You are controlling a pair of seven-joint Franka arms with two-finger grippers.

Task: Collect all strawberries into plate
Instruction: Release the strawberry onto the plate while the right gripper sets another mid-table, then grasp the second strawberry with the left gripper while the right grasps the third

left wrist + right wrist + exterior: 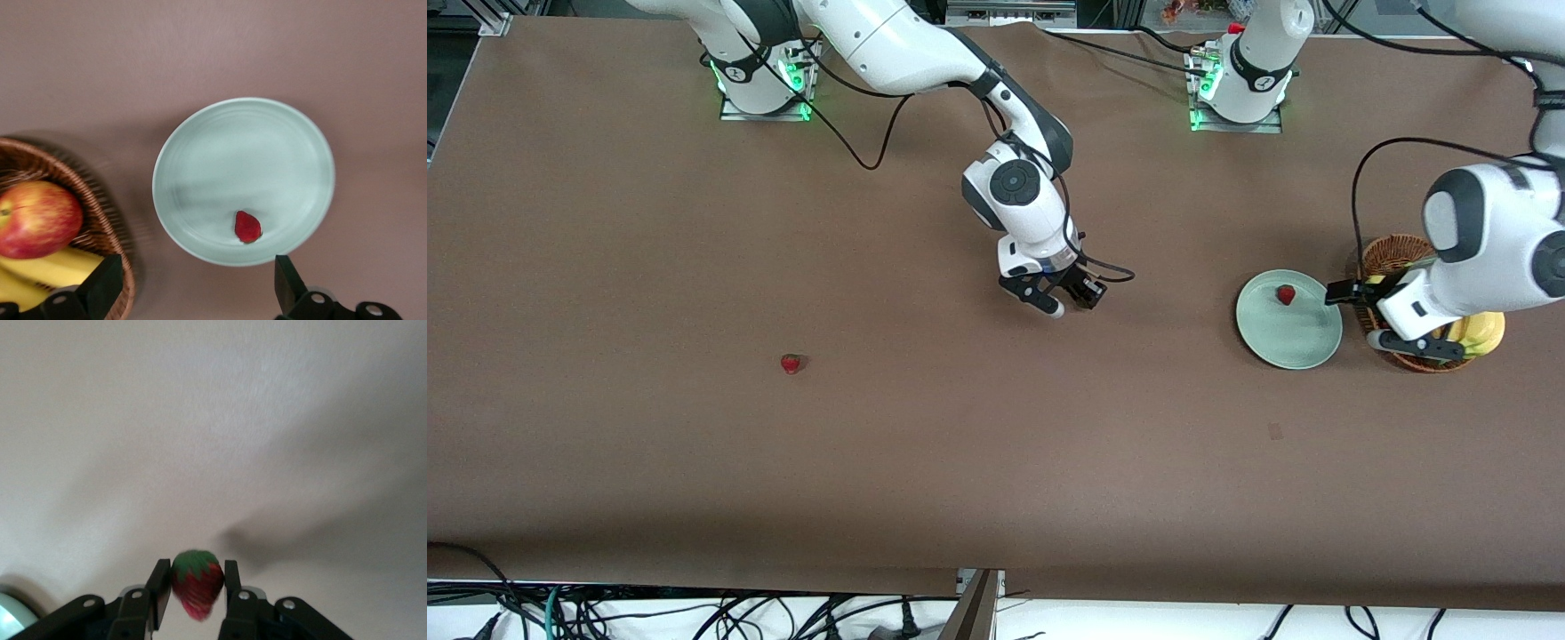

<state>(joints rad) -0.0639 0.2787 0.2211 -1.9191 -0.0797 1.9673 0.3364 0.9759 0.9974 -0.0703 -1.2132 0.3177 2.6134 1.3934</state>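
The left hand (1354, 313) hangs over the gap between the plate (1303, 347) and the basket (1392, 252) at the left arm's end of the bench (694, 222), its fingers (100, 287) spread wide with nothing between them. One strawberry (1286, 294) lies in the plate, close to the rim on the side away from the front camera. The basket stands just beside the plate, with an apple (37, 219) and bananas (50, 267) in it.

The right hand (1072, 298) is up in the air over the bare middle of the bench, pinching a second strawberry (197, 583) between its fingers, green cap upward in the right wrist view.

A third strawberry (791, 363) sits alone on the bench toward the right arm's end, nearer the front camera than the plate and well apart from both hands.
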